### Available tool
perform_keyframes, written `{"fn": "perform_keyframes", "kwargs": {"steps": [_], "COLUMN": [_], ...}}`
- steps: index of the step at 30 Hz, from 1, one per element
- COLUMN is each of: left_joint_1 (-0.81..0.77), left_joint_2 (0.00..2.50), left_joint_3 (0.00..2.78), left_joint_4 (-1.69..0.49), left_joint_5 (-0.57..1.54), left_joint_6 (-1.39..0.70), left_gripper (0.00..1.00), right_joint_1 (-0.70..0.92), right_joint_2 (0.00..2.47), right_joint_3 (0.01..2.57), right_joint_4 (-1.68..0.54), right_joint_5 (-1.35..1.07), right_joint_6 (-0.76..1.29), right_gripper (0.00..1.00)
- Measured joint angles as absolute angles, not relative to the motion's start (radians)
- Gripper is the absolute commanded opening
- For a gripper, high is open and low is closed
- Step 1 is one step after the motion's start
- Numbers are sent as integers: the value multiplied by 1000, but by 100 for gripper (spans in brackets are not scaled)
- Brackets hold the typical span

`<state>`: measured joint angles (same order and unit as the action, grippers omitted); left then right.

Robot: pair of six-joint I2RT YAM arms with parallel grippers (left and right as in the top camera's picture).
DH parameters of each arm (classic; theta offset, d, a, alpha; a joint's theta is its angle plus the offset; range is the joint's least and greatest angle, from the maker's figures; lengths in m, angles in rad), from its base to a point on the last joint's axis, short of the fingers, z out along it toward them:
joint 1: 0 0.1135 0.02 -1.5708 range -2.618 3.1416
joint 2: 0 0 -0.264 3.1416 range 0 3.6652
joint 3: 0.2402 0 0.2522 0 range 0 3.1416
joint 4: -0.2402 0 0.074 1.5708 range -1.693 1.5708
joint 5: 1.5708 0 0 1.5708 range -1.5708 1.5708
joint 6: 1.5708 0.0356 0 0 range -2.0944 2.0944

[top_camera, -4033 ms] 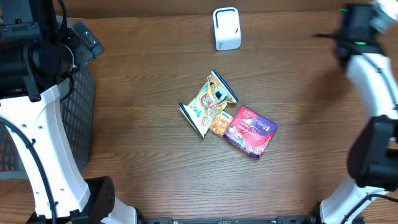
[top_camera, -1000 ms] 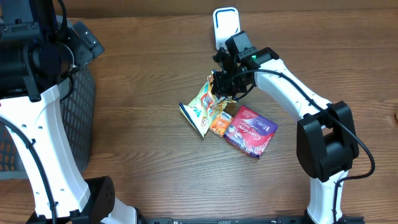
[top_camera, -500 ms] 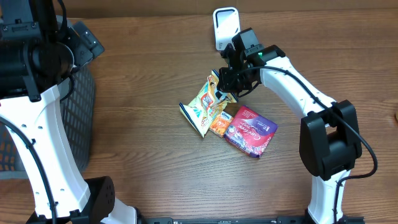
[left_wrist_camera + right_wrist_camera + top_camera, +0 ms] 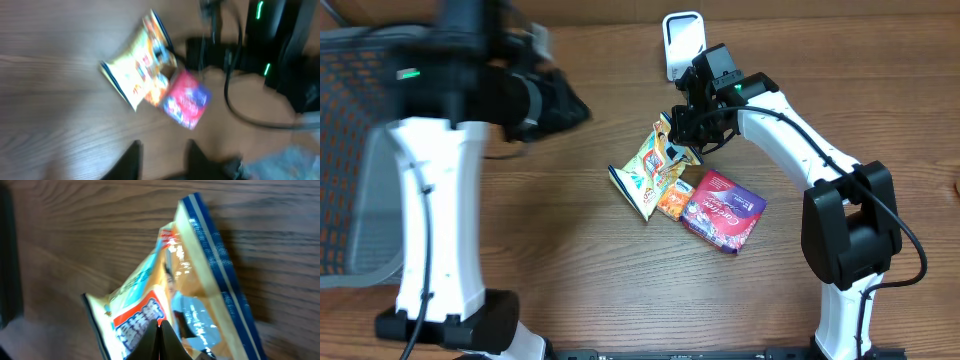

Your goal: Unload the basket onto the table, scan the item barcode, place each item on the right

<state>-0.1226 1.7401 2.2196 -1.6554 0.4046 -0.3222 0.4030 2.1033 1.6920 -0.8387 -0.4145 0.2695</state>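
Table [image 4: 570,270]: bare wood open at front and left | mesh basket [image 4: 360,150] at left edge | left arm blurred, raised; left gripper [image 4: 165,157] fingers apart, empty | right arm stretched from the right; right gripper [image 4: 692,135] closed, tips on the yellow snack packet [image 4: 650,170], mid-table | purple pouch [image 4: 723,208] touching it | white scanner [image 4: 684,45] at far edge

No lettering can be read: the red-and-purple packet [image 4: 723,208] just beside the yellow snack bag [image 4: 650,172] bears pale cursive script too small to make out, and the small orange packet [image 4: 139,321] carries blurred white characters.
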Motion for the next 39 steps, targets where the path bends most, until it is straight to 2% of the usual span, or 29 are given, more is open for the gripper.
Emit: {"fn": "perform_keyframes", "kwargs": {"steps": [7,15,25,31,39], "left_joint_1": [-296,-309,-315,-315,-310], "left_joint_2": [1748,1753,1753,1753,1753], "left_joint_3": [1858,1522,1187,1165,1162], "left_joint_4": [-1474,-1186,-743,-683,-718], "left_joint_5": [345,276,280,212,-29], "left_joint_6": [-388,-533,-632,-644,-652], "left_gripper": [4,4,4,4,4], "right_joint_1": [403,403,403,403,405], "right_joint_2": [2103,2107,2218,2227,2227], "right_joint_3": [1692,1692,1692,1692,1692], "right_joint_4": [-825,-816,-763,-804,-928], "right_joint_5": [-323,-312,-437,-440,-382], "right_joint_6": [374,392,392,392,392], "right_gripper": [4,4,4,4,4]}}
